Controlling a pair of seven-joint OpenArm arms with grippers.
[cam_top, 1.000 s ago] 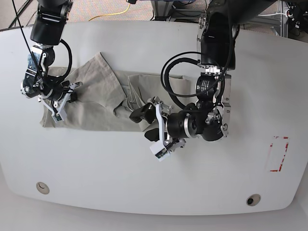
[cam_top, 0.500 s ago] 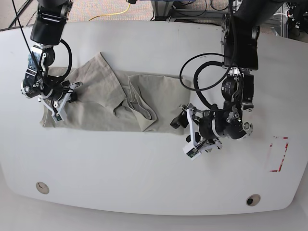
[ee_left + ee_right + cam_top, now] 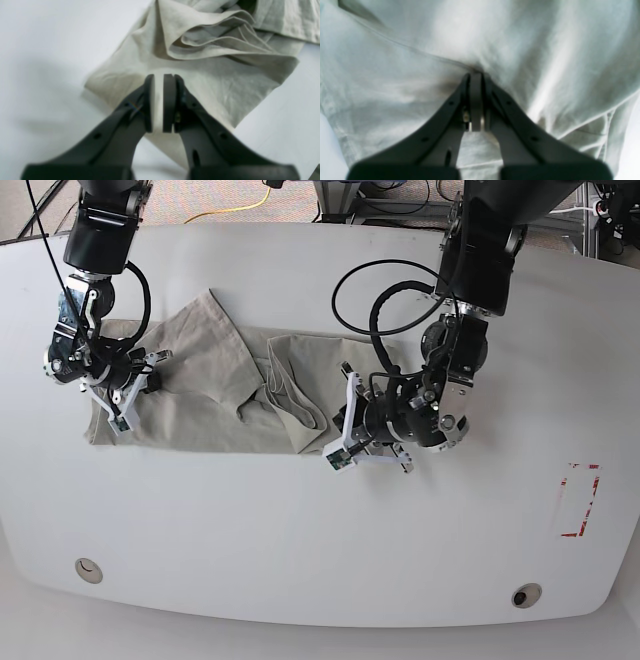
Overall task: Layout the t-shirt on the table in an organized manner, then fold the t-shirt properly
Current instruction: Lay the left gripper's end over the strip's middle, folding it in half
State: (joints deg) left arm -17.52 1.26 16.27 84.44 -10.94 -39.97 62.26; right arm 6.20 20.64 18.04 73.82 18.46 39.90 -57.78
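Now, with right gripper [image 3: 476,100] clamping the t-shirt [image 3: 190,395] and left gripper [image 3: 160,102] closing in the air above it, draw outward evenly to flatten bunched folds [image 3: 212,37].

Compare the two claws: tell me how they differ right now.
The right claw pinches the t-shirt at its flat end, cloth bunching at the tips; the left claw is over the rumpled end's corner, gripping nothing visible. The right claw is near a table edge, the left mid-table. Both are shut.
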